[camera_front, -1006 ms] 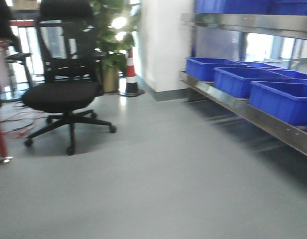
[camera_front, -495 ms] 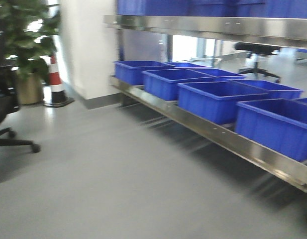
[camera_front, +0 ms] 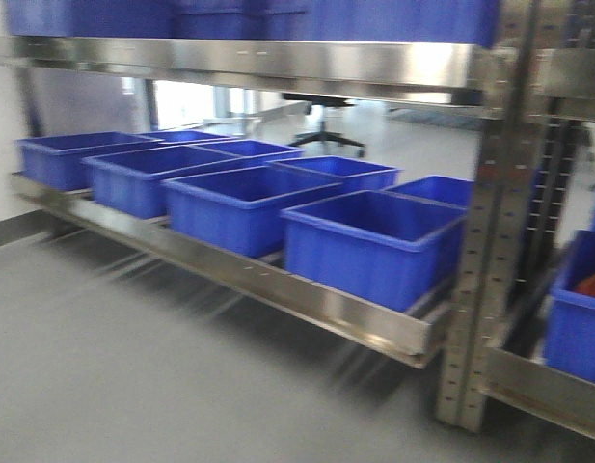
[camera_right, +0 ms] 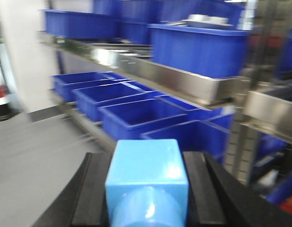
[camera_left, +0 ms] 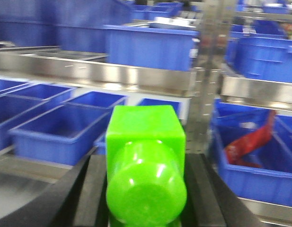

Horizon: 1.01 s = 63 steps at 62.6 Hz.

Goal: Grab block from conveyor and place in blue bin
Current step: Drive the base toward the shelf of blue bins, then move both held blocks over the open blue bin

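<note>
Exterior front-facing view: a row of open blue plastic bins (camera_front: pixel 365 260) fills the lower shelf of a stainless-steel rack (camera_front: pixel 307 307) across the middle of the frame, above grey floor (camera_front: pixel 133 376). Neither arm nor any conveyor shows here. Left wrist-mounted view: at lower centre the left gripper (camera_left: pixel 146 201) is clamped on a glossy bright green plastic block (camera_left: pixel 146 137), squared at the far end and rounded toward the camera, its black fingers (camera_left: pixel 91 194) pressing both flanks; more bins lie beyond, one at right holding something red (camera_left: pixel 250 142). Right wrist-mounted view: the right gripper (camera_right: pixel 146 203) likewise pinches a light blue plastic block (camera_right: pixel 148 163) at lower centre, bins behind it. Both blocks look rigid, light and slick, so the flat sides probably give surer purchase than the rounded end.
</note>
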Available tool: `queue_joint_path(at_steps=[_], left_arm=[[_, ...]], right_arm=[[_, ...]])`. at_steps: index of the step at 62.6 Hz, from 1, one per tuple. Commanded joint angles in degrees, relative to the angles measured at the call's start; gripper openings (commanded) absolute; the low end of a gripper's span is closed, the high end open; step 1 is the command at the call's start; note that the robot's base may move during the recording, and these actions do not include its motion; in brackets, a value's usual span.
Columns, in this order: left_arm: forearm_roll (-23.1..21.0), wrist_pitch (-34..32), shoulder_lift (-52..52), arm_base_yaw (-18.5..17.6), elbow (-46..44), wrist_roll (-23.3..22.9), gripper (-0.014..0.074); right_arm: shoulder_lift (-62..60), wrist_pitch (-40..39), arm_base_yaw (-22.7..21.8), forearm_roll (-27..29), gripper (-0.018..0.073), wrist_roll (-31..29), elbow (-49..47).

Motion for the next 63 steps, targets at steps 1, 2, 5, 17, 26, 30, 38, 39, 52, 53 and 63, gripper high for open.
queue_joint_path(at_steps=[1, 2, 5, 17, 26, 30, 38, 39, 52, 53, 63], left_arm=[[0.2, -0.8, -0.2, -0.4, 0.0, 0.0, -0.0111], [0.2, -0.8, -0.2, -0.4, 0.0, 0.0, -0.0111], [0.2, -0.8, -0.2, -0.4, 0.0, 0.0, -0.0111], [0.2, -0.8, -0.2, -0.4, 0.0, 0.0, -0.0111], [0.2, -0.8, -0.2, -0.4, 0.0, 0.0, -0.0111], [0.2, -0.8, -0.2, -0.4, 0.0, 0.0, -0.0111], [0.2, -0.8, -0.2, -0.4, 0.0, 0.0, -0.0111], [0.2, -0.8, -0.2, -0.4, 0.0, 0.0, -0.0111], [0.2, -0.8, -0.2, -0.4, 0.0, 0.0, -0.0111], [0.2, -0.8, -0.2, -0.4, 0.0, 0.0, -0.0111], [0.2, -0.8, -0.2, -0.4, 0.0, 0.0, -0.0111]], right_arm=[[-0.1, -1.3, 0.2, -0.4, -0.0151, -0.2, -0.5], [-0.1, -1.3, 0.2, -0.4, -0.0151, -0.2, -0.5], [-0.1, -1.3, 0.2, -0.4, -0.0151, -0.2, -0.5], [-0.1, -1.3, 0.2, -0.4, -0.0151, -0.2, -0.5], [-0.1, -1.3, 0.2, -0.4, -0.0151, -0.2, -0.5], [-0.1, -1.3, 0.2, -0.4, -0.0151, -0.2, -0.5], [-0.1, -1.3, 0.2, -0.4, -0.0151, -0.2, -0.5], [-0.1, -1.3, 0.2, -0.4, -0.0151, -0.2, -0.5], [-0.1, -1.3, 0.2, -0.4, -0.0151, -0.2, -0.5], [-0.1, -1.3, 0.2, -0.4, -0.0151, -0.2, -0.5], [-0.1, -1.3, 0.2, -0.4, -0.0151, -0.2, -0.5]])
